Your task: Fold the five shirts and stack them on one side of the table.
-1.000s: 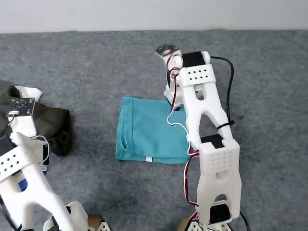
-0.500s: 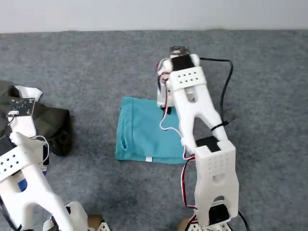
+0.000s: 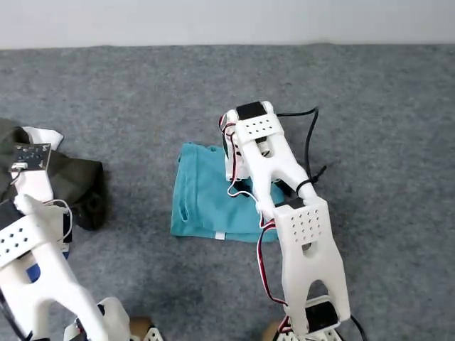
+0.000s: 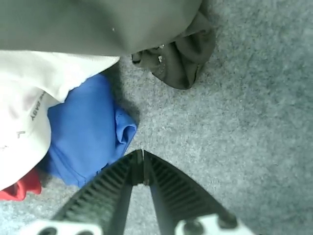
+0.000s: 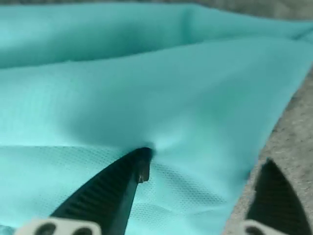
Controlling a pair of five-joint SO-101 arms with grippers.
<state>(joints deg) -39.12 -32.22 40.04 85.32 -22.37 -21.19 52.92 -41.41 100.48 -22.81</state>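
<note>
A teal shirt point(image 3: 202, 199) lies folded flat in the middle of the grey table. My right gripper point(image 5: 205, 181) is open at the shirt's far right part. One finger point(image 5: 132, 171) presses into the teal cloth point(image 5: 146, 88); the other hangs past the shirt's edge over the carpet. The right arm point(image 3: 263, 153) covers the shirt's right side in the high view. My left gripper point(image 4: 143, 169) is shut and empty, just above the carpet beside a blue shirt point(image 4: 88, 132). A white shirt point(image 4: 34, 93), a red one point(image 4: 17, 188) and a dark olive one point(image 4: 98, 24) lie piled there.
The pile of shirts point(image 3: 71, 185) sits at the table's left edge, partly under the left arm point(image 3: 32, 227). Bare grey carpet point(image 3: 391, 142) stretches to the right and at the back. A black cable point(image 3: 309, 142) loops off the right arm.
The right arm has drawn back toward the front and a little left. Its gripper went from above the teal shirt's far edge onto the shirt. The left arm has not moved.
</note>
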